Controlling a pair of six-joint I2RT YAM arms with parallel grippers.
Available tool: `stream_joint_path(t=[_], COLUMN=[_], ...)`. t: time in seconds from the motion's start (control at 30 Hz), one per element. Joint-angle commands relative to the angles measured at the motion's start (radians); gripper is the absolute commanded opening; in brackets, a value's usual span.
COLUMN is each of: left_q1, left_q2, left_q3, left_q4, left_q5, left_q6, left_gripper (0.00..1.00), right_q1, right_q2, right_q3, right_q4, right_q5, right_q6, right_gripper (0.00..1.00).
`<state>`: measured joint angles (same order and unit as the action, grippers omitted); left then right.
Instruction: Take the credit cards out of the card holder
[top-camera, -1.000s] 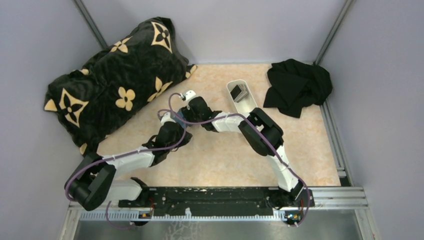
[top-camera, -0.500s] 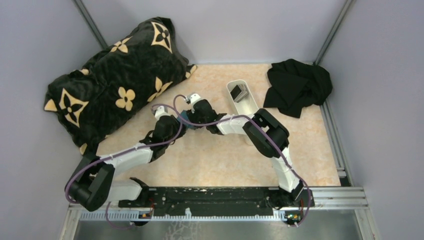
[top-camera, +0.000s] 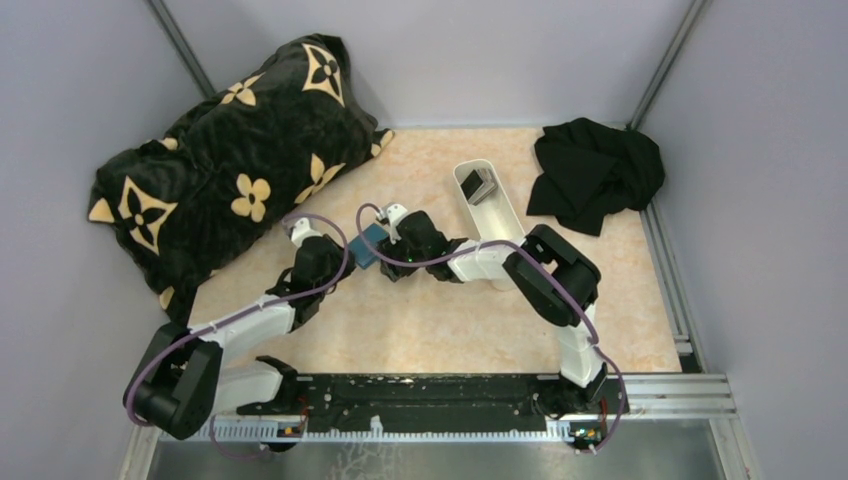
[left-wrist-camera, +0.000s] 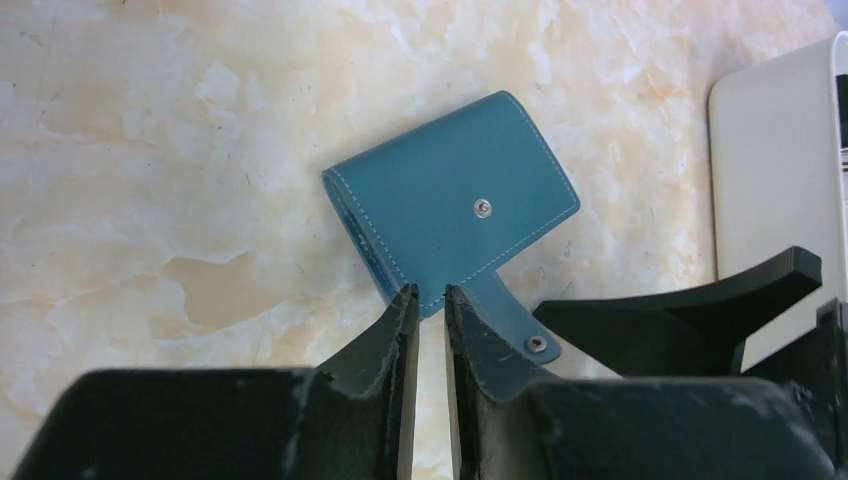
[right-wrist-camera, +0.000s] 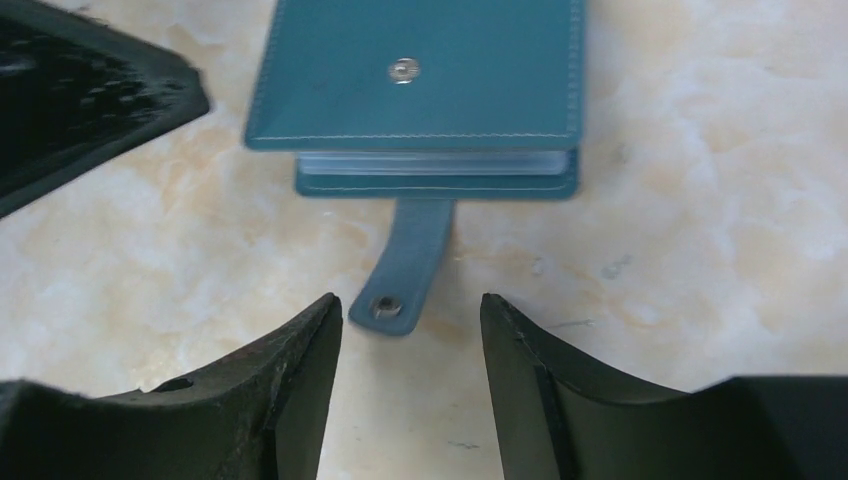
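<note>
Now the holder (left-wrist-camera: 455, 215) is lying folded on the table (left-wrist-camera: 150, 150), strap (right-wrist-camera: 405, 265) undone — between both grippers. Left gripper (left-wrist-camera: 425, 300) is hovering almost clenched at its edge, grasping nothing; right gripper (right-wrist-camera: 410, 320) is gaping around the strap. Dark cards (top-camera: 480, 185) are sitting in the tray (top-camera: 500, 215).

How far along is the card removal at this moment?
Done: some dark cards lie in the white tray, and the card holder lies on the table with its snap strap undone. In hand: nothing; the right gripper is open, straddling the strap, and the left gripper is nearly shut at the holder's edge. Left: whether cards remain inside cannot be told.
</note>
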<state>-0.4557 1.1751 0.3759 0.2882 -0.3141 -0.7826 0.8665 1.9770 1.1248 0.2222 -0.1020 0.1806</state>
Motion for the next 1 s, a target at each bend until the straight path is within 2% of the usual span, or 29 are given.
stream_joint_path(t=[0.0,0.13,0.23,0.37,0.4,0.53,0.67,0.7,0.9,0.97], left_q1=[0.008,0.009,0.012,0.016,0.017,0.019,0.02,0.021,0.025,0.027], left_q2=[0.029,0.029,0.029,0.029,0.028,0.023,0.006,0.001,-0.025,-0.031], left_q3=[-0.009,-0.018,-0.022,-0.03,-0.033,-0.039,-0.04,-0.04,-0.042,-0.043], left_q4=[0.015,0.028,0.031,0.036,0.038,0.039,0.031,0.028,0.014,0.014], left_q5=[0.003,0.007,0.008,0.017,0.022,0.032,0.03,0.029,0.019,0.02], left_q6=[0.01,0.009,0.012,0.015,0.014,0.01,0.014,0.017,0.03,0.033], left_gripper=[0.22,0.21,0.21,0.21,0.21,0.2,0.2,0.2,0.2,0.2], right_q1=[0.046,0.055,0.055,0.056,0.055,0.054,0.029,0.022,0.003,0.003], right_q2=[-0.043,-0.038,-0.039,-0.042,-0.04,-0.023,-0.001,0.001,0.004,-0.003], right_q3=[0.006,0.008,0.0,0.0,0.005,0.025,0.048,0.049,0.061,0.057], right_q4=[-0.036,-0.049,-0.053,-0.055,-0.056,-0.071,-0.089,-0.082,-0.089,-0.094], right_q5=[-0.074,-0.071,-0.048,-0.017,-0.008,0.056,0.06,0.05,0.043,0.047], right_q6=[0.035,0.04,0.039,0.041,0.044,0.049,0.056,0.059,0.055,0.051], right_gripper=[0.55,0.56,0.45,0.41,0.41,0.55,0.56,0.54,0.14,0.04])
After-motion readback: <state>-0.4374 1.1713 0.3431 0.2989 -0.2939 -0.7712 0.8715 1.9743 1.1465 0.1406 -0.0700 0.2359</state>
